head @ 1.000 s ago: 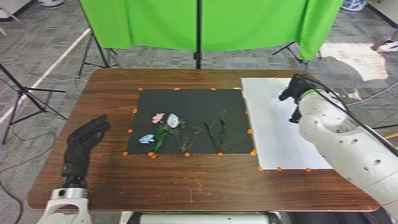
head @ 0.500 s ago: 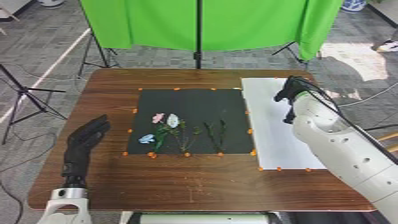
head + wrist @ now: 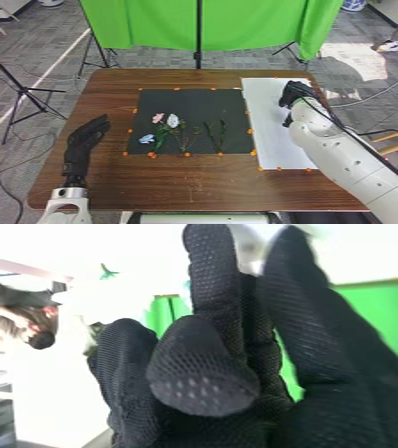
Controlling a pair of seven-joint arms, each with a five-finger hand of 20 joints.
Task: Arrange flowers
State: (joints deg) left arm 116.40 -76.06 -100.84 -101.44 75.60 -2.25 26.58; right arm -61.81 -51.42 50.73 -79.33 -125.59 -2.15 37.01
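On the black mat (image 3: 182, 100) lie a pink flower (image 3: 158, 118), a white flower (image 3: 173, 120) and a blue flower (image 3: 147, 138), with green stems below them. Two dark green stems (image 3: 216, 136) lie side by side farther right on the mat. My right hand (image 3: 298, 94) is above the far part of the white board (image 3: 266, 100), to the right of the mat. In the right wrist view, the fingers of my right hand (image 3: 200, 374) are partly curled and hold nothing. My left hand (image 3: 85, 137) is held in the air left of the mat, fingers straight.
Orange markers (image 3: 152, 155) line the edges of the mat and the board on the brown table (image 3: 160, 185). A green cloth (image 3: 151, 25) hangs behind the table, with black stands (image 3: 25, 90) on the floor around it.
My right hand has lowered slightly toward the white board. The left hand and the flowers have stayed put.
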